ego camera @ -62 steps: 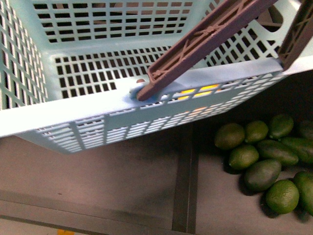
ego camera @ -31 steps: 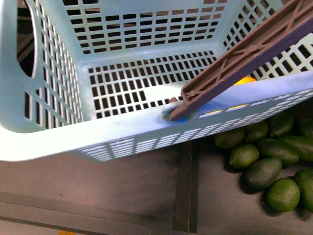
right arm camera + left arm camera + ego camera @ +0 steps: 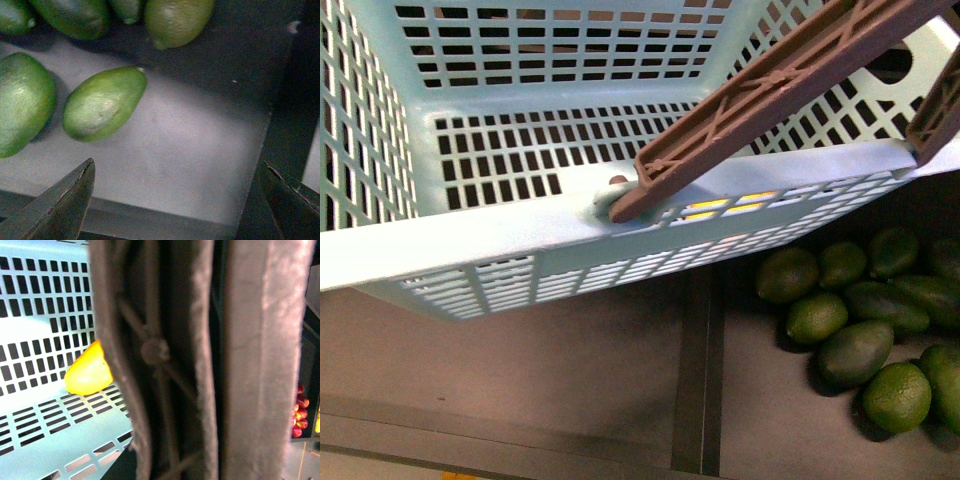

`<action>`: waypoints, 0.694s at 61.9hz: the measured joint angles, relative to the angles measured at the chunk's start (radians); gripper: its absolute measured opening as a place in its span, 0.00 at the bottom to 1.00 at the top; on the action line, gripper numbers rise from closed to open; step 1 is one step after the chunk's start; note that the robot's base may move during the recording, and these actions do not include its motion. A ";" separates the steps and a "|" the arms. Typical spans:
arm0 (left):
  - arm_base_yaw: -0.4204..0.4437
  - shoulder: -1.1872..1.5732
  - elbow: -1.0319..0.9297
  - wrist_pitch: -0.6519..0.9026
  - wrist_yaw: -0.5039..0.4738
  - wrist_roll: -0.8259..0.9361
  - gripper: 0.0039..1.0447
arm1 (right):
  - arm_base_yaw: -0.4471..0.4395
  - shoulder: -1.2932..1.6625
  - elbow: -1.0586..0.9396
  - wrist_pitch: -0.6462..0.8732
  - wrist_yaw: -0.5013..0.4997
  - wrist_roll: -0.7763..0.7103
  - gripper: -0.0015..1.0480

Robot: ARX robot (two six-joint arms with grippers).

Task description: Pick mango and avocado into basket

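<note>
While the basket [image 3: 470,240] hangs tilted above the desk [image 3: 570,390] with its brown handle [image 3: 770,90] raised, item one, the mango [image 3: 87,372], is already inside on the slotted floor and shows yellow through the near wall in the front view. Item two, the avocado [image 3: 102,105], outstanding: lies on the desk just ahead of the right claw [image 3: 170,200], apart from it, offset towards one finger rather than centred in the gap. Long axis: oblique to the line joining the two fingertips, tapered end pointing away from the claw. Neighbours: further avocados [image 3: 860,320] heaped beside and beyond, one just beside it. Right claw: spread wide, holding nothing. Left claw: not discernible. Its wrist view is filled by the handle at very close range, so its grip cannot be told, though it likely carries the basket. Nearer arm for the pick: the right. Coming move, as judged: shift sideways to centre, turn across the long axis, descend.
</note>
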 joint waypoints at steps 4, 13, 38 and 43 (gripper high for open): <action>0.000 0.000 0.000 0.000 0.002 -0.002 0.13 | 0.012 0.035 0.030 -0.029 -0.015 -0.020 0.92; 0.000 0.000 0.000 0.000 -0.004 0.000 0.13 | 0.032 0.129 0.099 -0.051 -0.001 -0.065 0.92; 0.000 0.000 0.000 0.000 -0.011 0.002 0.13 | 0.096 0.294 0.238 -0.136 0.034 -0.199 0.92; 0.000 0.000 0.000 0.000 -0.004 0.001 0.13 | 0.109 0.312 0.262 -0.147 0.037 -0.215 0.92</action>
